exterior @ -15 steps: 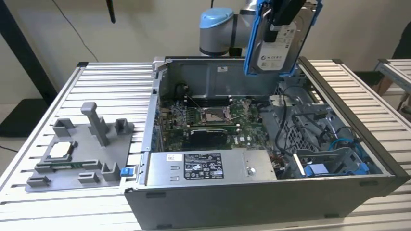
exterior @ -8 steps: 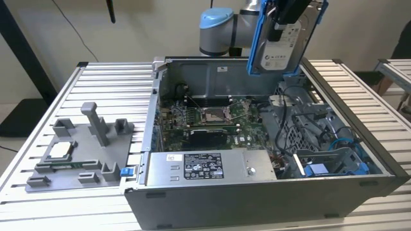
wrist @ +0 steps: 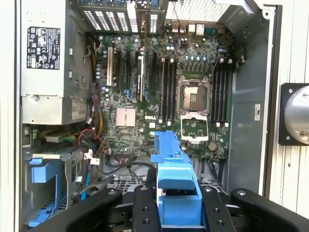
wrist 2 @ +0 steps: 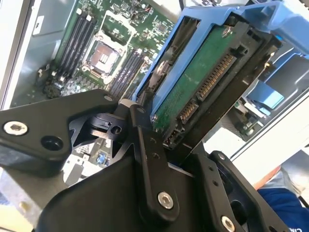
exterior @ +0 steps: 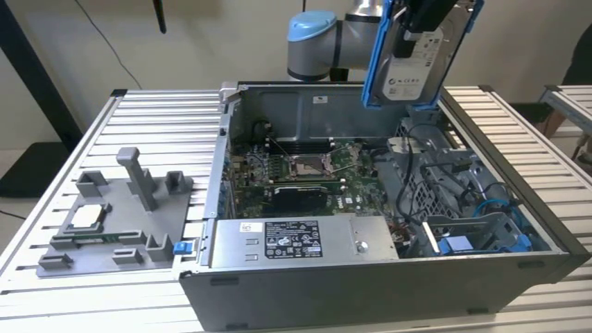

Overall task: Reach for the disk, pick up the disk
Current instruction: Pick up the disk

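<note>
In the exterior view the disk (exterior: 416,66), silver-grey with a white label and a blue bracket around it, hangs upright in the air above the back right of the open computer case (exterior: 306,111). My gripper (exterior: 421,28) is shut on its upper end. The second wrist view shows the disk's (wrist 2: 203,82) green circuit-board side and connector, clamped between my black fingers (wrist 2: 145,159). In the first wrist view the disk's blue bracket (wrist: 176,183) is edge-on between the fingers (wrist: 145,208) of my gripper (wrist: 178,205), high over the motherboard (wrist: 159,96).
The case holds a motherboard (exterior: 306,173), a grey power supply (exterior: 296,239) at the front and a blue drive cage (exterior: 481,239) on the exterior view's right. A grey fixture (exterior: 120,222) with a small square chip (exterior: 88,216) lies on the slatted table (exterior: 157,125) at the left.
</note>
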Controlling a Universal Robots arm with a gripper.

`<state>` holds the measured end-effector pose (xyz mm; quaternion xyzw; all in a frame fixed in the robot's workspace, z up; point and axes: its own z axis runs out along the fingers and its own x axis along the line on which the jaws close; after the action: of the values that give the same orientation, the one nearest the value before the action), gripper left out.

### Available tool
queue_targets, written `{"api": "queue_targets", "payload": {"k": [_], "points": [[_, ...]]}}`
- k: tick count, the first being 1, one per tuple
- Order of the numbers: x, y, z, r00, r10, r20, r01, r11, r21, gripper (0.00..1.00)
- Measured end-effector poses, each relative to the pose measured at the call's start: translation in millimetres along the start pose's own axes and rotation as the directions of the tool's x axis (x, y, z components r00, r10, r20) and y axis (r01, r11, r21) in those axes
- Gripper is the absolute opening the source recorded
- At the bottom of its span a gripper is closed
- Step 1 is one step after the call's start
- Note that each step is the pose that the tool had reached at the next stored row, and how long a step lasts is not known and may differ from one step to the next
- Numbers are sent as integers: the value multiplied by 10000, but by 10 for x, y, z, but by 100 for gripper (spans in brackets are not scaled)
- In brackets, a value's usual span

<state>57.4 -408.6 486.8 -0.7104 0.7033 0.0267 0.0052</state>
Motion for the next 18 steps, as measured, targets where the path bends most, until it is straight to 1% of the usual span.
{"api": "queue_targets", "payload": {"k": [4,11,15,18], "points": [[47,-38,-23,10000,1,-12,-1,10000,-5,0],[158,-105,-50,10000,1,-18,-1,10000,-11,0],[237,-141,-56,10000,2,-18,-2,10000,-17,0],[312,-176,-61,10000,2,-18,-2,10000,-27,0]]}}
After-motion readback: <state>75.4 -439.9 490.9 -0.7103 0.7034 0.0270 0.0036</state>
